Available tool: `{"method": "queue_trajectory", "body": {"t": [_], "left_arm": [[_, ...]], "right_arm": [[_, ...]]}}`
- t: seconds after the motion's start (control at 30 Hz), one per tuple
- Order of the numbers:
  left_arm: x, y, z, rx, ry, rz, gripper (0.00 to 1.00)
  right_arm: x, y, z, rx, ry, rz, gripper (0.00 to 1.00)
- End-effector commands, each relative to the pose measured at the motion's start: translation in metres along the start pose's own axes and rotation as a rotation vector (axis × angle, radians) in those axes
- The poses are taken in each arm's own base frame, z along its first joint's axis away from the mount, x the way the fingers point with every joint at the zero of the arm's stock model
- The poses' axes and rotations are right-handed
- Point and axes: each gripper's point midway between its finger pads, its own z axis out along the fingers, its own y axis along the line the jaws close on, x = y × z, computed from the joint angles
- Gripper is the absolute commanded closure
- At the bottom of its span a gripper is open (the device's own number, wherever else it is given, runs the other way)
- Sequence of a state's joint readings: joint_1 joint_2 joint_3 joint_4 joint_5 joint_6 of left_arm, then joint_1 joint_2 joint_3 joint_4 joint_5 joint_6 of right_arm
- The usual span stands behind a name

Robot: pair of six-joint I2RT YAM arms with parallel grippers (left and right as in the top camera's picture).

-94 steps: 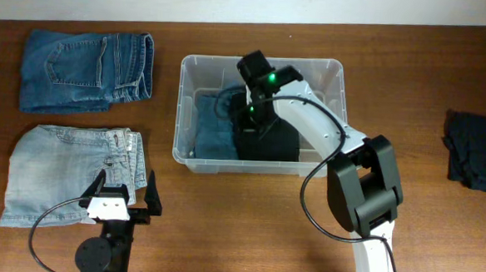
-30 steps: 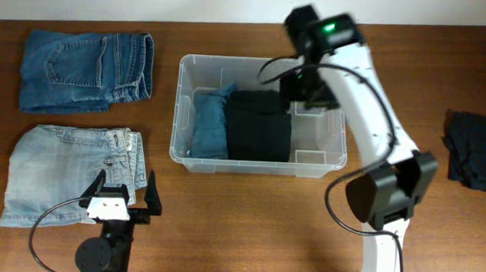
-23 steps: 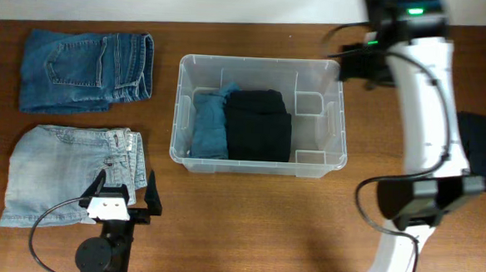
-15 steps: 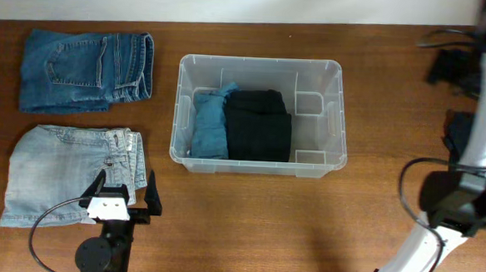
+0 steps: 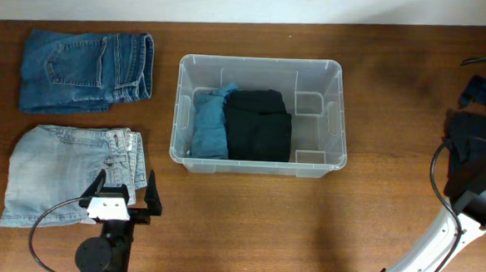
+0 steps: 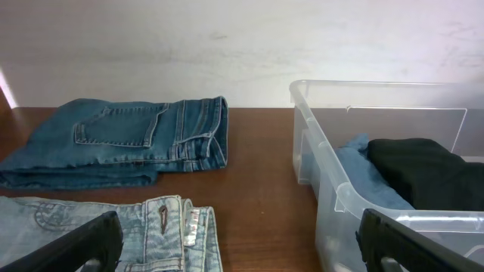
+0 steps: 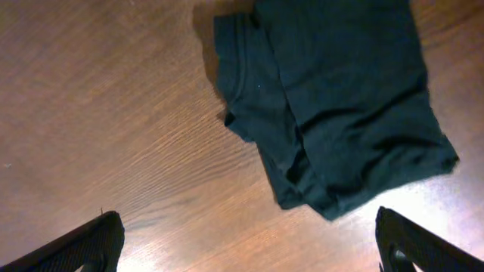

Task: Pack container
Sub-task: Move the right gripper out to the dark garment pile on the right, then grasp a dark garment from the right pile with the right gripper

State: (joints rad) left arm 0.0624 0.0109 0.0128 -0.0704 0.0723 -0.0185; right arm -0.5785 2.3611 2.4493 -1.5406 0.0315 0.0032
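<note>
The clear container (image 5: 262, 61) stands mid-table with a folded blue garment (image 5: 210, 122) and a folded black garment (image 5: 259, 124) inside; its right part is bare. In the left wrist view its rim (image 6: 310, 132) is at the right. My left gripper (image 5: 125, 180) rests open at the front left, beside the light jeans (image 5: 66, 172), nothing between its fingers (image 6: 83, 245). My right gripper (image 5: 481, 90) is open at the table's far right edge, above a dark crumpled garment (image 7: 340, 98) and holding nothing.
Folded dark blue jeans (image 5: 88, 70) lie at the back left, with the light jeans in front of them. The dark garment (image 5: 460, 131) at the far right is partly covered by the right arm. Bare wood lies between the container and that garment.
The right arm has swung from above the container's right end to the table's far right, over the dark garment. The black garment stays in the container. The left arm has not moved.
</note>
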Motion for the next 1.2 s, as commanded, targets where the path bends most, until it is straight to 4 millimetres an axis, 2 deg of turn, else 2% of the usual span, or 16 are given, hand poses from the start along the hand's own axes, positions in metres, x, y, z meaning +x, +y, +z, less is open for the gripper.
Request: {"method": "queue_trajectory", "body": {"t": [0.0,0.17,0.37,0.4,0.47,0.53,0.57,0.67,0.8,1.0,1.07,1.17], "left_arm": [[0.001,0.000,0.000,0.005,0.001,0.012,0.01],[0.001,0.000,0.000,0.005,0.001,0.012,0.01],[0.001,0.000,0.000,0.005,0.001,0.012,0.01],[0.001,0.000,0.000,0.005,0.001,0.012,0.01],[0.001,0.000,0.000,0.005,0.001,0.012,0.00],[0.001,0.000,0.000,0.005,0.001,0.012,0.01],[0.001,0.000,0.000,0.005,0.001,0.012,0.01],[0.001,0.000,0.000,0.005,0.001,0.012,0.01],[0.001,0.000,0.000,0.005,0.001,0.012,0.00],[0.001,0.000,0.000,0.005,0.001,0.012,0.01],[0.001,0.000,0.000,0.005,0.002,0.012,0.00],[0.001,0.000,0.000,0.005,0.001,0.012,0.01]], "right_arm": [[0.001,-0.010,0.023,0.011,0.043,-0.089,0.02],[0.000,-0.027,0.047,0.028,0.078,-0.059,0.02],[0.008,-0.048,0.076,0.018,0.144,-0.011,0.04],[0.009,-0.050,0.079,0.018,0.150,-0.007,0.07],[0.011,-0.054,0.084,0.017,0.160,0.004,0.28],[0.011,-0.054,0.086,0.001,0.161,0.011,0.44],[0.010,-0.053,0.086,-0.005,0.158,0.012,0.46],[0.009,-0.053,0.086,-0.005,0.155,0.012,0.45],[0.014,-0.052,0.094,-0.007,0.176,0.007,0.24],[0.037,-0.049,0.128,-0.017,0.256,-0.049,0.23],[0.042,-0.049,0.136,-0.020,0.271,-0.076,0.23],[0.041,-0.048,0.138,-0.020,0.266,-0.086,0.22]]}}
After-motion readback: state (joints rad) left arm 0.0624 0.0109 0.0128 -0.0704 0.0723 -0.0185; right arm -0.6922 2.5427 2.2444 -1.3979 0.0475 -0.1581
